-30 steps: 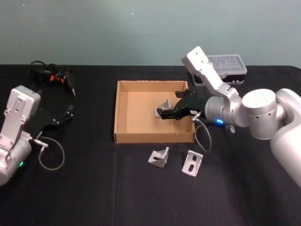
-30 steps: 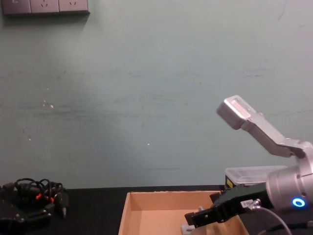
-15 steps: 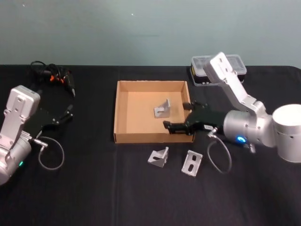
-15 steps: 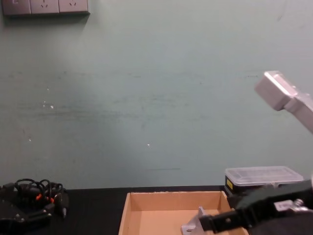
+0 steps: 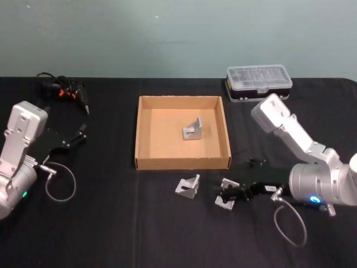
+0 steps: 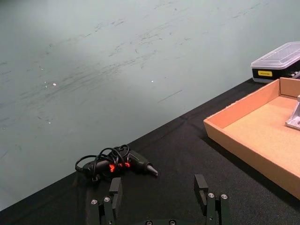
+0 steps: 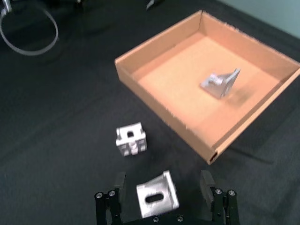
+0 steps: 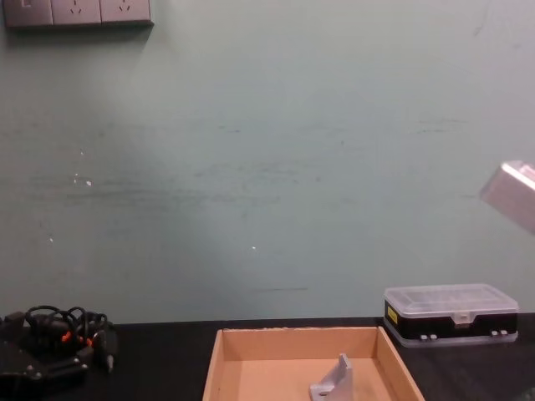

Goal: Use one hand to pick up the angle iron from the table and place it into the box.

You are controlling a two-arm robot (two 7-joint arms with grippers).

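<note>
Right gripper [image 7: 162, 182] is low at the table [image 5: 111, 223] front, fingers spread wide, gripping nothing. The nearest angle iron [image 7: 157, 197] lies flat right between them, clear of both pads. A second angle iron [image 7: 132, 139] sits just beside it, outside the box [image 7: 164, 115]. A third angle iron [image 7: 220, 82] is inside. Three irons, one box. Left gripper [image 6: 158, 187] is parked far left, fingers parted.
</note>
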